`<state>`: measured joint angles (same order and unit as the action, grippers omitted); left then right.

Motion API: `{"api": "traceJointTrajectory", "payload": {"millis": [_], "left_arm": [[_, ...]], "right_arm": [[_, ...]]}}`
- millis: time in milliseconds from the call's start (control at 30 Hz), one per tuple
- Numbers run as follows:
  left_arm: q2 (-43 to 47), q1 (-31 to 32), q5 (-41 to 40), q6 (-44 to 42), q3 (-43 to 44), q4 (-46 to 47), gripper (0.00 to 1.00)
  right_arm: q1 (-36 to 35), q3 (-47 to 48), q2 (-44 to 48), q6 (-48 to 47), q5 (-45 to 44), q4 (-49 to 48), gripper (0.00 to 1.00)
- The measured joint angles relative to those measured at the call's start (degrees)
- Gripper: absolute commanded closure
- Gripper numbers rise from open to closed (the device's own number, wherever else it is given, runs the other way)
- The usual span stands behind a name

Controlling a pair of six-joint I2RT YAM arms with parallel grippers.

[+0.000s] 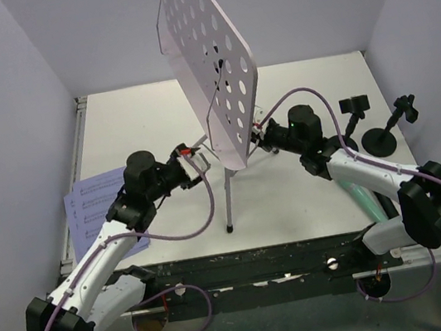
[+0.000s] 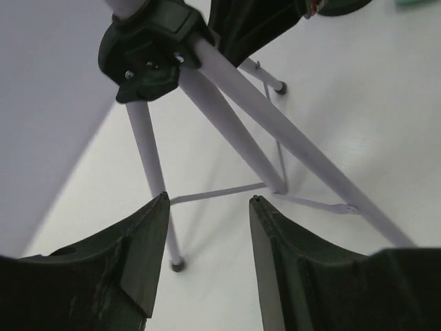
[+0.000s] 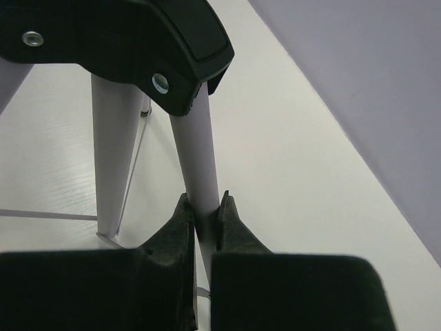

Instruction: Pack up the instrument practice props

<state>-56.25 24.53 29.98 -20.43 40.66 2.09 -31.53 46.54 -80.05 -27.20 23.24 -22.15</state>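
Observation:
The lilac perforated music rack (image 1: 208, 58) stands on its tripod mid-table. My right gripper (image 1: 262, 135) is shut on one lilac tripod leg (image 3: 196, 152) just below the black hub (image 3: 138, 41). My left gripper (image 1: 198, 159) is open and empty beside the tripod on the left; its jaws (image 2: 207, 200) stand apart in front of the legs (image 2: 227, 117) and hub (image 2: 148, 52). Printed sheet-music pages (image 1: 93, 207) lie at the left under my left arm. Two black mic holders (image 1: 382, 141) (image 1: 353, 104) stand at the right. A mint-green microphone (image 1: 359, 194) lies partly hidden under my right arm. The black microphone is partly visible beside the mint-green one.
Lilac walls close the table (image 1: 138, 120) on the left, back and right. The tripod's front foot (image 1: 230, 228) rests near the table's front edge. A black rail (image 1: 256, 282) runs along the near edge between the arm bases.

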Motion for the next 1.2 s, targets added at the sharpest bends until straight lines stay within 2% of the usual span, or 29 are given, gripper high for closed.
{"api": "traceJointTrajectory", "payload": {"millis": [100,200,333,433,633,900,1000,1133,1200], "left_arm": [[2.1,4.6,-3.5,-18.1,-2.3,2.4,0.43],[0.7,6.9,-6.7,-30.6,-3.1,7.1,0.44],[-2.3,10.1,-9.0,-44.0,-3.3,13.3,0.48],[-3.8,11.6,-9.9,-49.4,-3.3,15.6,0.51],[-5.4,13.3,-11.1,-54.5,-2.4,16.8,0.59],[-5.3,15.0,-11.3,-56.7,-2.0,16.6,0.60],[-4.7,15.4,-11.3,-57.0,-2.0,15.9,0.71],[-3.8,15.9,-11.4,-57.2,-2.0,15.1,0.99],[-3.6,16.0,-11.6,-56.8,-2.0,14.6,1.00]], "right_arm": [[0.0,0.0,0.1,0.0,0.0,0.2,1.00],[0.0,-0.3,0.3,0.0,0.0,0.1,1.00],[0.0,-1.5,1.4,0.0,0.3,-0.4,1.00],[0.0,-2.3,2.1,0.0,0.5,-0.9,1.00],[0.0,-3.4,3.0,0.0,0.7,-1.4,1.00],[0.0,-4.1,3.2,0.0,0.7,-2.4,1.00],[0.0,-4.2,3.3,0.1,0.7,-2.5,1.00],[0.0,-4.2,3.3,0.2,0.7,-2.5,1.00],[0.0,-4.2,3.3,0.2,0.8,-2.5,1.00]]}}
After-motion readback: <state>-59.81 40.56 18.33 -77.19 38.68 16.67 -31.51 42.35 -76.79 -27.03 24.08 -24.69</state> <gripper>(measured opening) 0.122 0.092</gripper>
